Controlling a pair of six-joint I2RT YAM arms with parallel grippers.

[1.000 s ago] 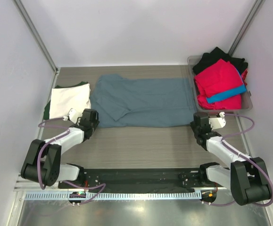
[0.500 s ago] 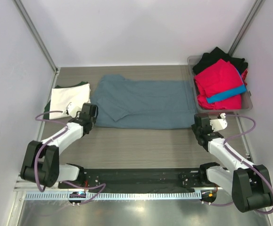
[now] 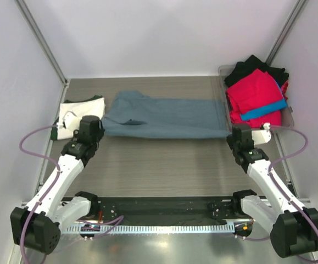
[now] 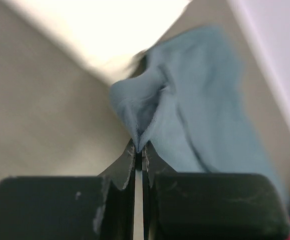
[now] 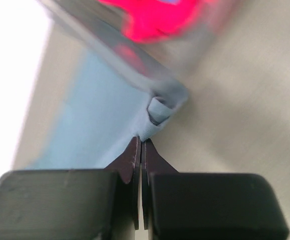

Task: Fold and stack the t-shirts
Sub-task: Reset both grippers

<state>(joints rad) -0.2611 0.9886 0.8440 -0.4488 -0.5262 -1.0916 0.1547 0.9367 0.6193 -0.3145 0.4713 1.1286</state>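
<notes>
Risk of slip, skewed fold from thin corner pinch | left gripper (image 4: 138, 148), right gripper (image 5: 140, 142) clamped on blue-grey shirt (image 3: 164, 118)

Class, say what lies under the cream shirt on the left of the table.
A dark green shirt: only its edges show past the cream shirt; the rest is covered.

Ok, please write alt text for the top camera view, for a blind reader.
The left gripper and right gripper each pinch a near corner of a slate blue-grey t-shirt with its near edge lifted off the table. A cream-white shirt lies at left; a bin of red, black and blue shirts at right.
</notes>
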